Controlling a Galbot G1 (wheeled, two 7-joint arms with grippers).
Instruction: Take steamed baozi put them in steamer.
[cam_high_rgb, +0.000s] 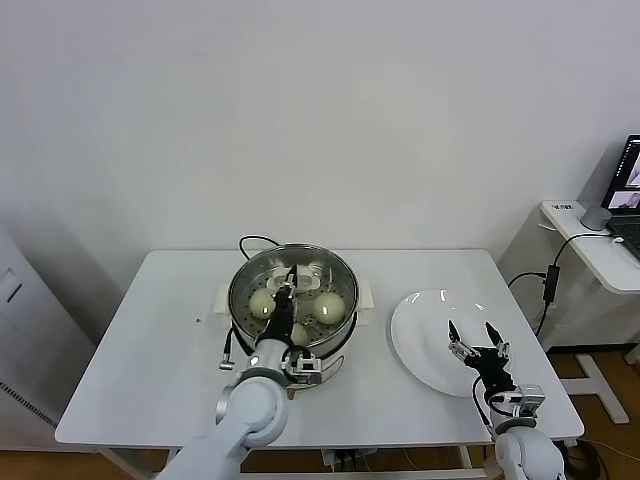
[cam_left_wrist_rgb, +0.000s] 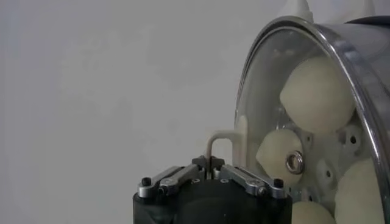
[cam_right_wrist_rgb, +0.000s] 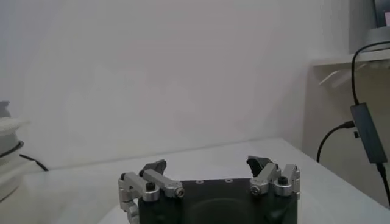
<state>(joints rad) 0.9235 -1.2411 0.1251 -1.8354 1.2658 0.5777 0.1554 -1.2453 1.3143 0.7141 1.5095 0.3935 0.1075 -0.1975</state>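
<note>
Sitting inside the steamer (cam_high_rgb: 293, 296) at table (cam_high_rgb: 150, 340) centre, I see baozi (cam_high_rgb: 328, 307). My left gripper (cam_high_rgb: 285, 292) hangs above them, fingers nearly together, holding the handle of the steamer's glass lid. At three o'clock, my right gripper (cam_high_rgb: 476, 336) hovers wide open over the plate (cam_high_rgb: 420, 330).

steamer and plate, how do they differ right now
The round shiny stainless-steel steamer is deep and holds cream-white buns; the flat white round plate is shallow and bare. The left end effector is over the steamer; the right end effector hovers open over the plate. Both are round and sit on the white table.
</note>
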